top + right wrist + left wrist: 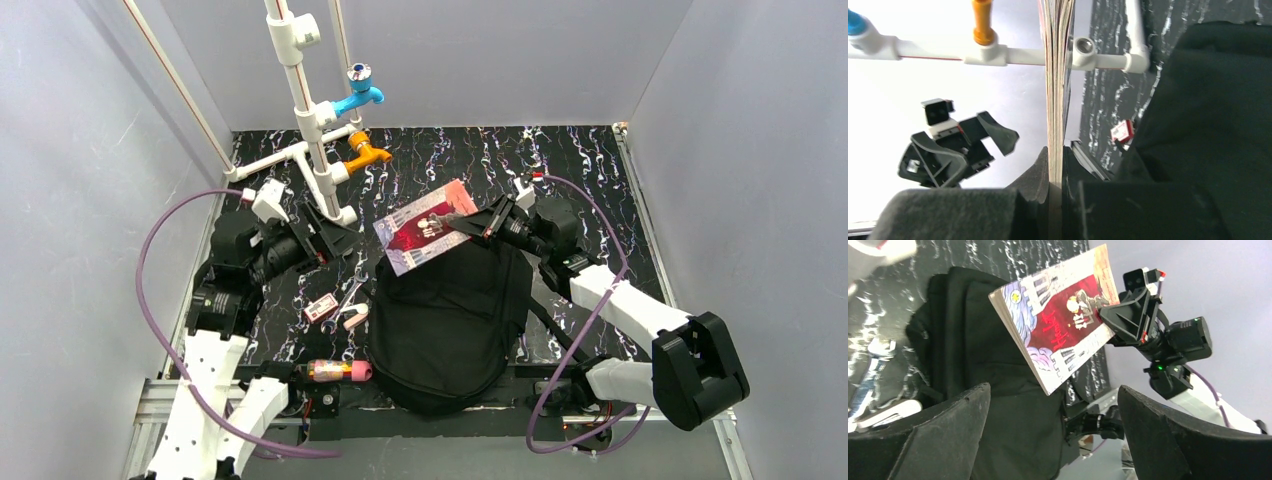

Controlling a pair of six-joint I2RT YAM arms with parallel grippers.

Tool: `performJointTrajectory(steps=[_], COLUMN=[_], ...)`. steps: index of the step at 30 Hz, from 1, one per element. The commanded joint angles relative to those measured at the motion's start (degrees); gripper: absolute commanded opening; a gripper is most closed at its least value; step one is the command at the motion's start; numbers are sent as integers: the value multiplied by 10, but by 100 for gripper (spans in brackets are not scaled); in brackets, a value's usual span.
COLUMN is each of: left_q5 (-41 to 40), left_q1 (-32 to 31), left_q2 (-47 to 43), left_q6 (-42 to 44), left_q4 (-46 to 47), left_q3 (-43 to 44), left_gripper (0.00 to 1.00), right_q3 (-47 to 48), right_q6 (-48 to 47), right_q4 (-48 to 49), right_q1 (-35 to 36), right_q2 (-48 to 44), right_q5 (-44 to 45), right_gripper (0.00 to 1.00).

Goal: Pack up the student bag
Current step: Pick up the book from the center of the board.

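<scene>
The student bag is a large black backpack lying flat at the near middle of the table; the left wrist view shows it too, as does the right wrist view. A paperback book with a red and lilac cover is held tilted in the air over the bag's far edge. My right gripper is shut on the book's right edge, its jaws pressed on both sides of the page block. My left gripper stands open to the left of the book and clear of it, its wide jaws empty.
A white pipe frame with a blue tap and an orange tap stands at the back left. Left of the bag lie a red and white box, a wrench, a pink clip and a pink tube.
</scene>
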Motion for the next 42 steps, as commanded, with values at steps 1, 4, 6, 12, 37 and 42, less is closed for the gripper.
performJointTrajectory(steps=[1, 4, 6, 12, 37, 42], left_q5=[88, 119, 117, 72, -209, -231], left_q1=[-2, -8, -15, -85, -131, -131], left_q2=[2, 0, 9, 49, -76, -94], left_q6=[-126, -234, -272, -239, -10, 7], left_q4=[98, 256, 314, 321, -5, -58], left_q3=[-81, -152, -167, -131, -52, -23], left_gripper=[98, 98, 98, 88, 0, 0], right_q3=[-4, -12, -17, -50, 228, 228], right_q6=[79, 122, 143, 187, -581, -631], right_q4=[128, 183, 207, 253, -660, -647], right_q1=[1, 1, 1, 4, 22, 177], right_q2=[1, 16, 21, 14, -25, 6], right_q5=[3, -14, -25, -23, 143, 321], right_gripper=[1, 1, 1, 1, 82, 82])
